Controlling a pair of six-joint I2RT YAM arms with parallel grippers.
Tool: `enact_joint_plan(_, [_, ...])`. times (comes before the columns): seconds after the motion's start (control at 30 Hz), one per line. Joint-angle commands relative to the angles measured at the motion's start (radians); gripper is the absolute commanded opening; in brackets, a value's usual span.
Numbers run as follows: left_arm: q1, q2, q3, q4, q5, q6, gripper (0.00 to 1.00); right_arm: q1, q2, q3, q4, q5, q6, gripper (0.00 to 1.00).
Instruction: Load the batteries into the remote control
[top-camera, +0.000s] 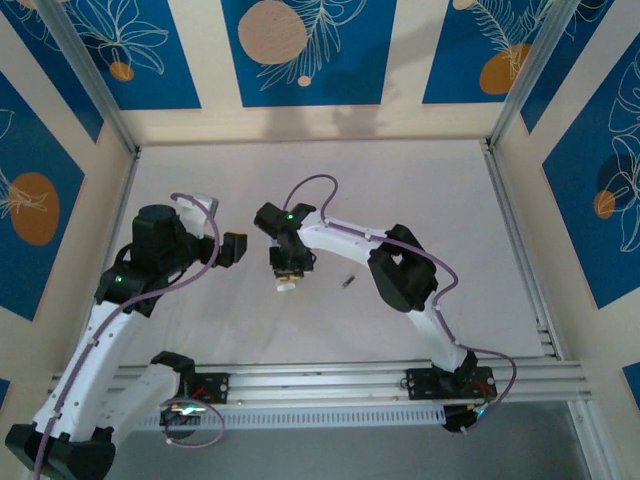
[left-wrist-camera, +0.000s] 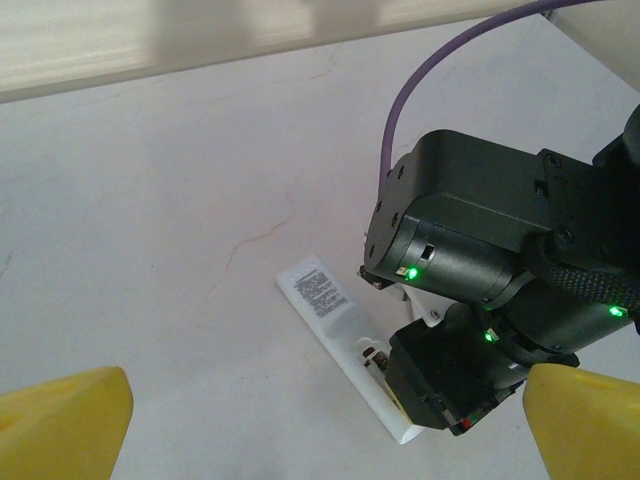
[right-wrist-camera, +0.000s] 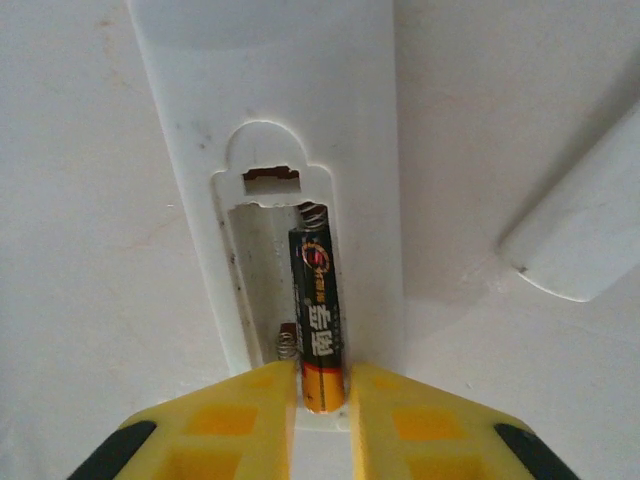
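Straddling battery (right-wrist-camera: 320, 310) seated in remote (right-wrist-camera: 270, 150), centre frame, with right gripper (right-wrist-camera: 323, 400) barely parted; clamping or not, cannot tell. Holding left gripper (left-wrist-camera: 325, 425) wide apart, bottom corners. Leaving second battery (top-camera: 349, 281) lying just right of centre.

Remote control (right-wrist-camera: 270, 100): one.
Batteries: two. Seated battery (right-wrist-camera: 320, 300) in right slot of open compartment; loose battery (top-camera: 348, 281) lying right of remote control.
Contact springs in compartment: two. Far spring (right-wrist-camera: 313, 214), near spring (right-wrist-camera: 285, 345).
Separate white piece (right-wrist-camera: 575, 235), right of remote control: one.
Arms: two. Left arm (top-camera: 100, 330), right arm (top-camera: 400, 275).
Grippers: two. Left gripper (left-wrist-camera: 325, 430), right gripper (right-wrist-camera: 322, 410).
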Motion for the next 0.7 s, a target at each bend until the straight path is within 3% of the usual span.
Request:
enact_joint_plan(0.0, [0.017, -0.004, -0.004, 0.009, 0.03, 0.004, 1.0, -0.002, 0.012, 0.033, -0.043, 0.013, -0.014, 0.24])
enact_joint_plan(0.33, [0.028, 0.052, -0.003, -0.005, -0.036, -0.046, 1.0, 0.004, -0.099, 0.008, -0.018, 0.021, -0.019, 0.25])
enact_joint_plan(0.5, [0.03, 0.32, 0.123, -0.134, 0.077, -0.327, 1.0, 0.007, -0.368, -0.283, 0.19, 0.072, -0.02, 0.26])
enact_joint_plan(0.57, [0.028, 0.398, 0.097, -0.065, 0.135, -0.445, 0.99, 0.013, -0.476, -0.414, 0.282, 0.106, -0.036, 0.27])
enact_joint_plan(0.67, [-0.002, 0.496, 0.077, 0.019, 0.11, -0.538, 0.98, 0.025, -0.601, -0.582, 0.381, 0.151, -0.069, 0.39])
